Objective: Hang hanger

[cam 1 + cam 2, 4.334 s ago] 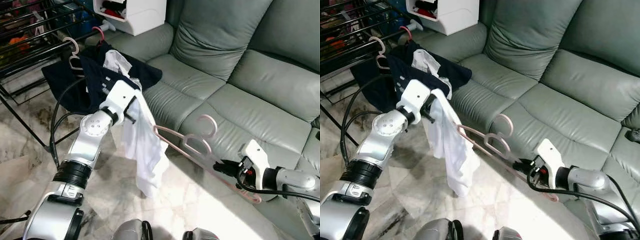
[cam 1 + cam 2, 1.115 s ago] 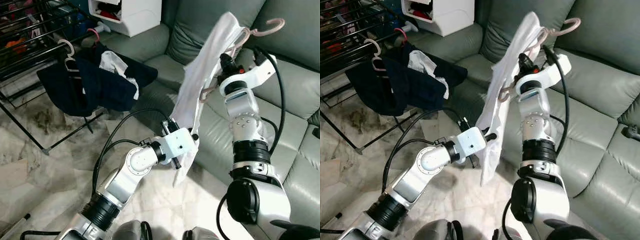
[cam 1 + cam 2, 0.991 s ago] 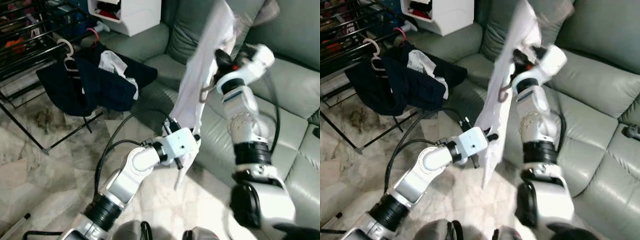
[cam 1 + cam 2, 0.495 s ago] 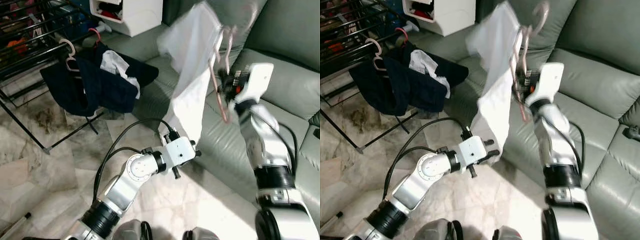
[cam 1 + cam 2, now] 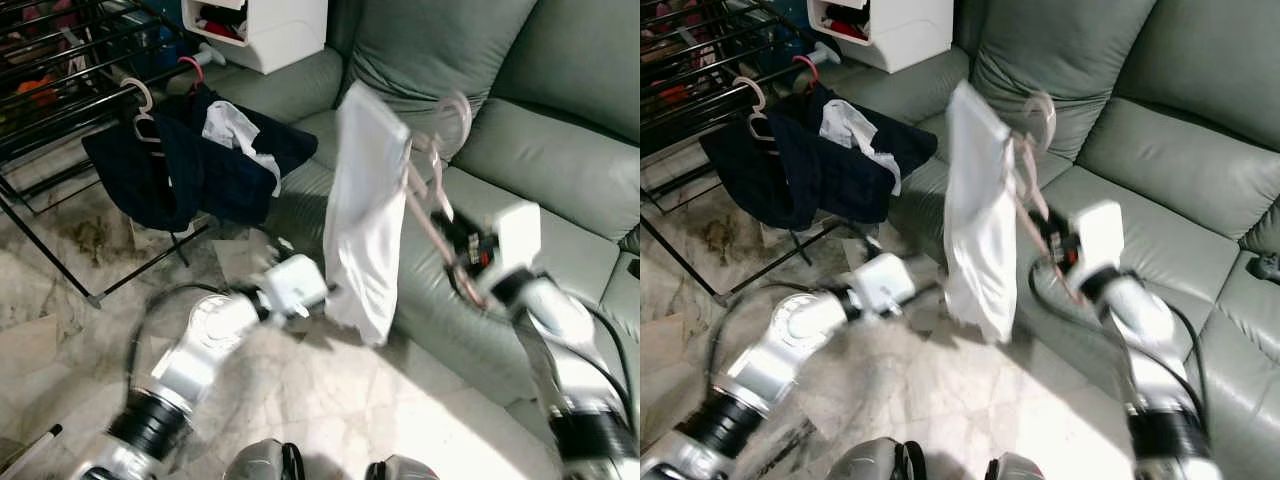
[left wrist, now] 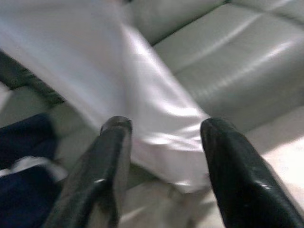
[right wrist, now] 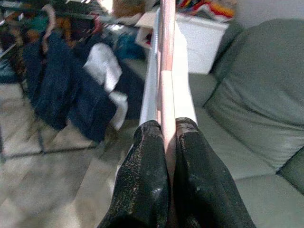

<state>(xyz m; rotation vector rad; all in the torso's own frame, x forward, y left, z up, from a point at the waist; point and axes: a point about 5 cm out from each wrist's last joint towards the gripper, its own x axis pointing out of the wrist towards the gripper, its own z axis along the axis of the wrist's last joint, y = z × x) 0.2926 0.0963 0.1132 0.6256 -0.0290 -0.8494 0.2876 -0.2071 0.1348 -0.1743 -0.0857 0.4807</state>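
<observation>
The step in hand looks like the carry: the pale pink plastic hanger (image 5: 432,205), with a white cloth garment (image 5: 365,225) draped over one end, is held in the air above the front edge of the grey-green leather sofa (image 5: 560,150), not yet near any rail. The right claw (image 7: 164,130) is clamped on the hanger's lower bar, its two black fingers pressed to either side of the pink strip. The left claw (image 6: 164,130) stands wide, with nothing between its fingers; it sits low, just beside the garment's hanging hem.

The hanger's long axis runs on a slant, from the right claw up and toward the robot's left, and the hook (image 5: 455,112) sits at the top, curling over toward the sofa's back cushions. The garment hangs nearly straight down from the raised end.

The black metal drying rack (image 5: 60,90) stands well apart on the robot's left, with dark navy clothes (image 5: 190,165) on other hangers. The next move probably calls for lowering and levelling the hanger in front of the sofa, so the left claw can take hold of the garment's end of it.
</observation>
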